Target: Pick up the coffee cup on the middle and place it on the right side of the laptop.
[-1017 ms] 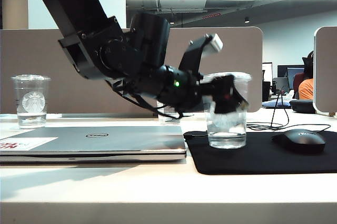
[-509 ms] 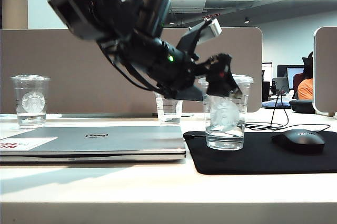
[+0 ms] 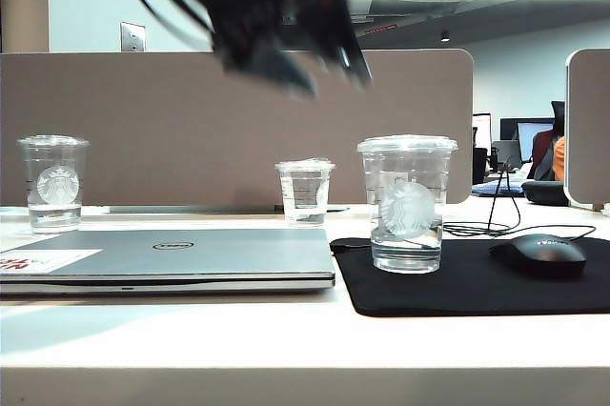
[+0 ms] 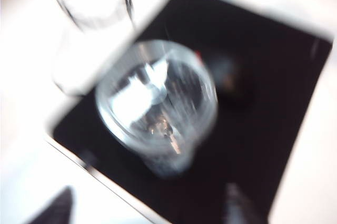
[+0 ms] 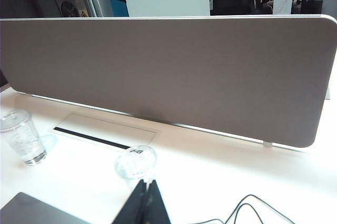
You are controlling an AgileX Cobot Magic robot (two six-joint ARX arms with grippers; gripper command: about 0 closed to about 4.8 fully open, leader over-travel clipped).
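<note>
The coffee cup [image 3: 408,204], clear with a flat lid and a white round logo, stands upright on the black mat [image 3: 477,287], just right of the silver laptop [image 3: 172,255]. My left gripper [image 3: 324,58] is a blur high above the table, left of the cup, and touches nothing. The blurred left wrist view looks down on the cup [image 4: 158,103], with the left gripper [image 4: 147,216] open and its two fingertips [image 4: 55,211] far apart. My right gripper [image 5: 147,203] is shut, empty, and high over the desk.
A smaller clear cup [image 3: 305,191] stands behind the laptop. Another logo cup [image 3: 54,182] stands at the far left. A black mouse [image 3: 538,253] lies on the mat, its cable behind. A grey divider panel [image 5: 168,71] closes the back.
My left gripper has risen up and to the left, away from the coffee cup it stood around. The cup stays upright on the black mat.
</note>
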